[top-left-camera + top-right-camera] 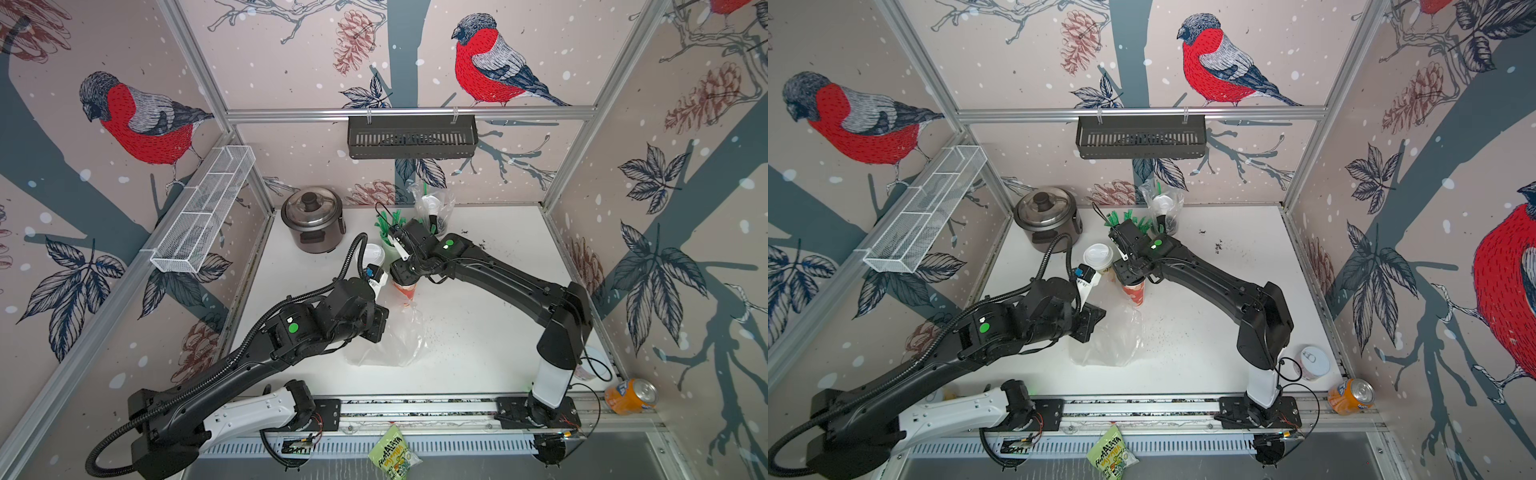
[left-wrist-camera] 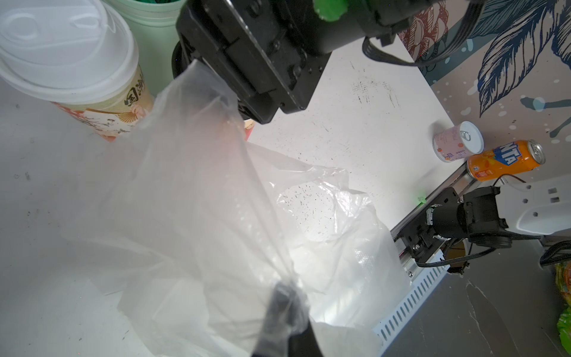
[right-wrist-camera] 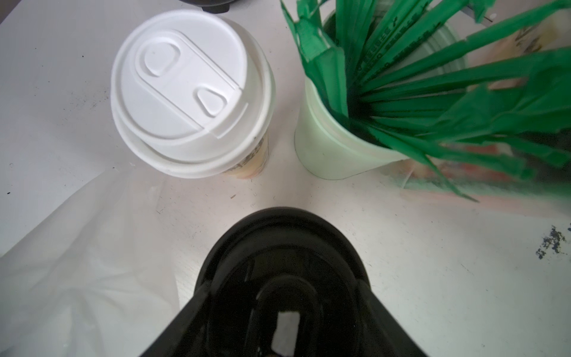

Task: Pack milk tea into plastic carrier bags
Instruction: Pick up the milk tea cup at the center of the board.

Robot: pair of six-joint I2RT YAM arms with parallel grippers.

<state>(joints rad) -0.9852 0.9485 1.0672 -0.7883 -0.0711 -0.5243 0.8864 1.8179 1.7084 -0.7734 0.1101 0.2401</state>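
My right gripper [image 1: 404, 277] [image 3: 284, 309] is shut from above on a red milk tea cup [image 1: 409, 293] [image 1: 1136, 294] with a black lid [image 3: 284, 241], at the mouth of a clear plastic carrier bag [image 1: 390, 332] [image 2: 185, 201]. My left gripper [image 1: 379, 328] [image 2: 284, 309] is shut on that bag's edge and holds the film up. A white-lidded milk tea cup [image 1: 371, 254] [image 3: 185, 92] stands just beyond, outside the bag. At the back, a second plastic carrier bag [image 1: 434, 208] [image 1: 1163, 205] holds cups, one with a white lid.
A pale green cup of green straws [image 1: 388, 239] [image 3: 340, 139] stands close behind my right gripper. A rice cooker [image 1: 312, 220] sits at the back left. A pink can [image 1: 1312, 362] and an orange soda can [image 1: 629, 395] lie at the front right. A snack packet [image 1: 392, 455] lies beyond the rail.
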